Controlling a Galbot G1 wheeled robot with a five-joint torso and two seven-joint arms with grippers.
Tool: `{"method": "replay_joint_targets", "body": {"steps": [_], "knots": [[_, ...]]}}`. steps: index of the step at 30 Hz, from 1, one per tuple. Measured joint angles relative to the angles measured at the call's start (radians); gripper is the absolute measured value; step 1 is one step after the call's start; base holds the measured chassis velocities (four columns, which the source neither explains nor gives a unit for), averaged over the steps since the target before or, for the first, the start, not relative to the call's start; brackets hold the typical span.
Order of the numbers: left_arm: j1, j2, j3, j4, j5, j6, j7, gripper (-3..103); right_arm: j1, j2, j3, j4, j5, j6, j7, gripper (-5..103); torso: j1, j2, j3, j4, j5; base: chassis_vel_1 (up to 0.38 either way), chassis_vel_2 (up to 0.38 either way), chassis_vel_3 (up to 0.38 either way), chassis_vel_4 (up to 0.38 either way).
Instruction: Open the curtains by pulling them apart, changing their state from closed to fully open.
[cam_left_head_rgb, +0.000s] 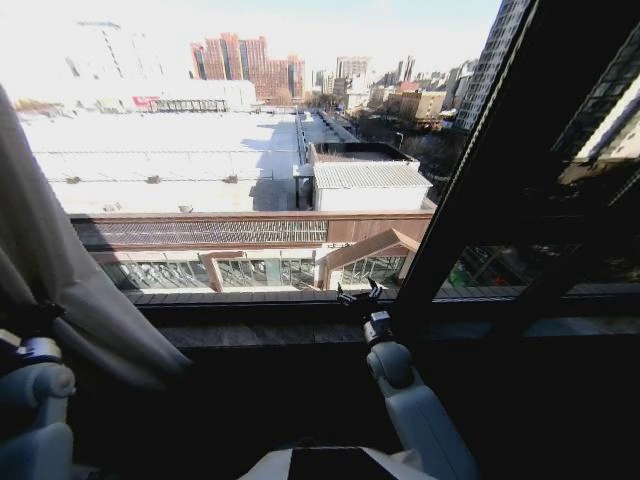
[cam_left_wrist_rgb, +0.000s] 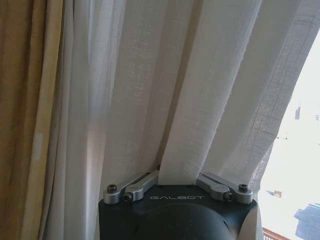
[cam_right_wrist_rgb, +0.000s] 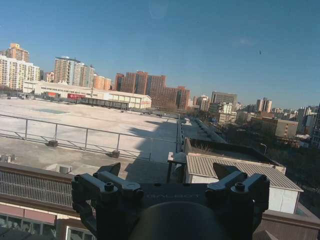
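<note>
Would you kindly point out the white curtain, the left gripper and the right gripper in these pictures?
white curtain (cam_left_wrist_rgb: 200, 90), left wrist view, on a pleated fold above the gripper.
left gripper (cam_left_wrist_rgb: 177, 172), left wrist view, midway between the fingers, shut on the fabric.
right gripper (cam_left_head_rgb: 358, 291), head view, midway between the fingertips by the window sill.

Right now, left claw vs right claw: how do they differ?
The left claw grips a fold of the sheer white curtain; the right claw is open and holds nothing. The left sits at the window's left edge, the right near the sill at centre. Both point toward the window.
</note>
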Motion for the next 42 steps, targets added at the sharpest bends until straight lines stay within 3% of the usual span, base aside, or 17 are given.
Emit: {"method": "replay_joint_targets", "body": {"steps": [1,6,14,21,22,26,29,30,34,37,42], "knots": [[0.000,0.000,0.000,0.000,0.000,0.000,0.000,0,0.000,0.000,0.000,0.000,0.000,0.000,0.000,100,0.000,0.000,0.000,0.0000,0.0000,0.000,0.000,0.000,0.000],[-0.055,0.050,-0.048,0.086,-0.021,0.027,-0.122,0,0.001,-0.012,0.000,-0.005,0.003,0.000,-0.003,100,0.000,0.000,0.000,-0.0002,0.0000,0.000,0.000,0.000,0.000],[-0.101,0.142,-0.120,0.214,-0.061,0.043,-0.266,0,0.002,-0.024,0.008,-0.008,0.016,0.000,-0.007,100,0.000,0.000,0.000,0.0000,0.0000,0.000,0.000,0.000,0.000],[-0.091,0.141,-0.117,0.195,-0.060,0.075,-0.289,-1,0.008,-0.019,0.002,-0.013,0.018,0.001,-0.008,100,0.000,0.000,0.000,0.0001,0.0001,0.000,0.000,0.000,0.000],[-0.085,0.131,-0.107,0.170,-0.060,0.084,-0.283,-1,0.008,-0.019,0.001,-0.013,0.018,0.002,-0.009,100,0.000,0.000,0.000,0.0001,0.0001,0.000,0.000,0.000,0.000],[-0.075,0.109,-0.076,0.108,-0.060,0.091,-0.252,15,0.008,-0.023,0.001,-0.011,0.022,0.002,-0.009,100,0.000,0.000,0.000,-0.0002,0.0003,0.000,0.000,0.000,0.000],[-0.048,0.080,-0.042,0.032,-0.057,0.093,-0.156,26,0.003,-0.033,0.006,-0.004,0.036,0.002,-0.009,100,0.000,0.000,0.000,-0.0004,0.0005,0.000,0.000,0.000,0.000],[-0.048,0.080,-0.042,0.032,-0.057,0.093,-0.156,26,0.003,-0.033,0.006,-0.004,0.036,0.002,-0.009,100,0.000,0.000,0.000,-0.0004,0.0005,0.000,0.000,0.000,0.000],[0.029,0.016,0.007,-0.148,-0.025,0.110,0.012,48,-0.007,-0.050,0.011,0.009,0.045,0.001,-0.008,100,0.000,0.000,0.000,-0.0001,0.0005,0.000,0.000,0.000,0.000],[0.073,-0.013,0.044,-0.250,-0.020,0.132,0.044,53,-0.016,-0.055,0.012,0.018,0.047,0.001,-0.008,100,0.000,0.000,0.000,-0.0002,0.0006,0.000,0.000,0.000,0.000],[0.161,-0.071,0.147,-0.451,-0.016,0.179,0.070,75,-0.030,-0.051,0.014,0.023,0.047,0.001,-0.007,100,0.000,0.000,0.000,-0.0002,0.0007,0.000,0.000,0.000,0.000]]}}
